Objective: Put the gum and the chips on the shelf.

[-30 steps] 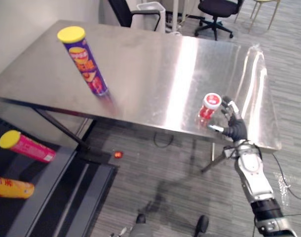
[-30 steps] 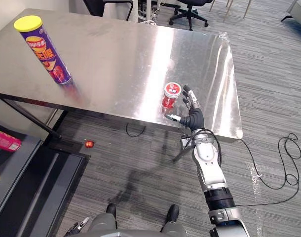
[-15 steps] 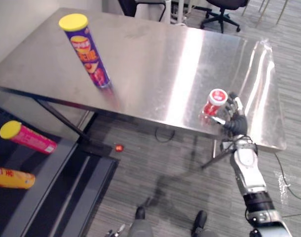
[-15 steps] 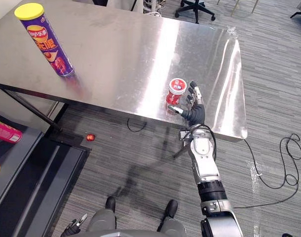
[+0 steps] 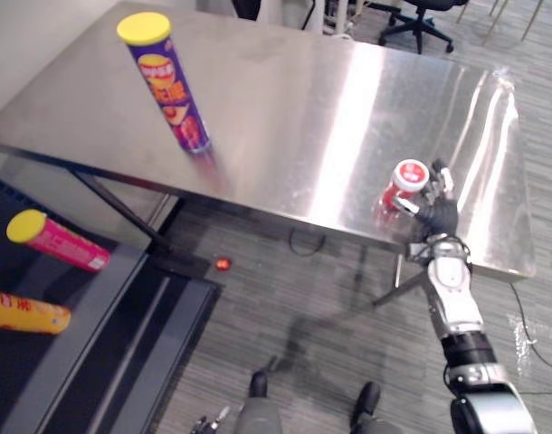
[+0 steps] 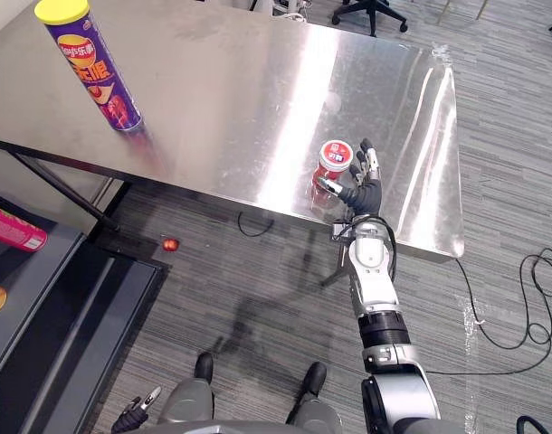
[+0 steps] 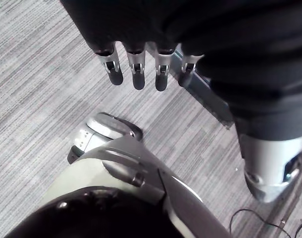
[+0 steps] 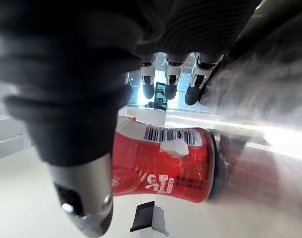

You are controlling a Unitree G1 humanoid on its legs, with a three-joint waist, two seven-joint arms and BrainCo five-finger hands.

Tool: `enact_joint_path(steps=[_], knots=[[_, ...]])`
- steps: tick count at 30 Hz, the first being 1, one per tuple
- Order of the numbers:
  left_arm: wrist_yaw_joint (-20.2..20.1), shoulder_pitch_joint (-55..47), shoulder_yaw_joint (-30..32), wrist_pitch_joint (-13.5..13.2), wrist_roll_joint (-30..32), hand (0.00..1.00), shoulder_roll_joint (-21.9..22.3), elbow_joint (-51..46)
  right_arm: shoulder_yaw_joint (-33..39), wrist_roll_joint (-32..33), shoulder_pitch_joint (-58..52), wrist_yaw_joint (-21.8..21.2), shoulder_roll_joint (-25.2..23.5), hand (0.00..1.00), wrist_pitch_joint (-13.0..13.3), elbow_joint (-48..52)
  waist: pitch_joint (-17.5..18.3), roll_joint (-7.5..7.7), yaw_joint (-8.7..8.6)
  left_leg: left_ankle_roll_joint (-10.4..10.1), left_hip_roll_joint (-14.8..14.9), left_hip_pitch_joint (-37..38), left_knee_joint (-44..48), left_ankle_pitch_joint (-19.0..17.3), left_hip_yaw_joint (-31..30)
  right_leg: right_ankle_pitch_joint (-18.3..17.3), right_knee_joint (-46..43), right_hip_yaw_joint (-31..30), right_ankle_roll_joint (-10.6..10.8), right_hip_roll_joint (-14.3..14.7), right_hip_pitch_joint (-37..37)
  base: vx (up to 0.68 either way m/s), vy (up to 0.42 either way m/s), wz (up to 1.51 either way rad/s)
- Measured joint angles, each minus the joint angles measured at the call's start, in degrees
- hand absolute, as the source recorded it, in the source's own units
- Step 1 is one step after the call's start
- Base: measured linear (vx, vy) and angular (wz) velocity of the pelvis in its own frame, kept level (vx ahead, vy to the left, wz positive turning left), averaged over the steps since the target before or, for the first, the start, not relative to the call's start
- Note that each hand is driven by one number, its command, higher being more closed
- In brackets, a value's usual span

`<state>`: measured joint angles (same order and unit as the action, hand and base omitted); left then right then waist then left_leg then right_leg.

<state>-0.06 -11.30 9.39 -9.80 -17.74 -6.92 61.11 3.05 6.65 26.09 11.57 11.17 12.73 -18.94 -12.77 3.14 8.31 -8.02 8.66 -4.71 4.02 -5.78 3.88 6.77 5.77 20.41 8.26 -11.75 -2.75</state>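
The gum (image 5: 406, 177), a small red tub with a white lid, stands upright near the front right edge of the steel table (image 5: 294, 108). My right hand (image 5: 432, 215) is right against it and open; in the right wrist view the gum (image 8: 163, 161) sits between the thumb and the straight fingers (image 8: 171, 84). The chips (image 5: 166, 83), a tall purple can with a yellow lid, stand upright at the table's far left. My left hand (image 7: 137, 74) hangs over the floor with relaxed fingers, holding nothing.
A black shelf (image 5: 41, 362) stands low at the left, with a pink can (image 5: 57, 240) and an orange can (image 5: 23, 310) standing on it. A small red thing (image 5: 223, 264) lies on the carpet under the table. An office chair (image 5: 421, 14) stands beyond the table.
My right hand has moved in from just right of the gum until thumb and fingers flank it. The camera has shifted a little; the gum and chips have stayed put.
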Motion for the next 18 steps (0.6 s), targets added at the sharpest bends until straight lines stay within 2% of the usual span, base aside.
enact_joint_path(steps=[12,13,18], knots=[[0.1,0.13,0.1,0.4,0.0,0.0,0.0,-0.11,-0.99,0.17,2.67,-0.3,-1.06,0.0,-0.18,-0.07,-0.23,0.1,0.22,0.0,-0.03,0.02,-0.31,0.0,0.0,0.02,0.16,0.02,0.01,0.0,0.0,0.0,0.0,0.0],[0.1,0.15,0.13,0.4,0.0,0.0,0.0,-0.11,-1.65,0.18,2.94,-0.63,-1.1,1.0,-0.17,0.07,-0.28,0.17,0.22,0.0,-0.03,0.04,-0.33,0.0,0.0,0.02,0.16,0.02,0.01,0.0,0.01,0.0,0.0,0.0],[0.11,0.23,1.18,0.43,0.01,0.0,0.01,-0.16,-3.77,0.18,3.04,-1.39,-1.4,1.0,-0.17,0.9,-0.58,0.61,0.33,0.0,-0.01,0.11,-0.33,0.0,0.03,0.03,0.16,0.0,0.03,-0.01,0.05,0.0,0.0,0.0]])
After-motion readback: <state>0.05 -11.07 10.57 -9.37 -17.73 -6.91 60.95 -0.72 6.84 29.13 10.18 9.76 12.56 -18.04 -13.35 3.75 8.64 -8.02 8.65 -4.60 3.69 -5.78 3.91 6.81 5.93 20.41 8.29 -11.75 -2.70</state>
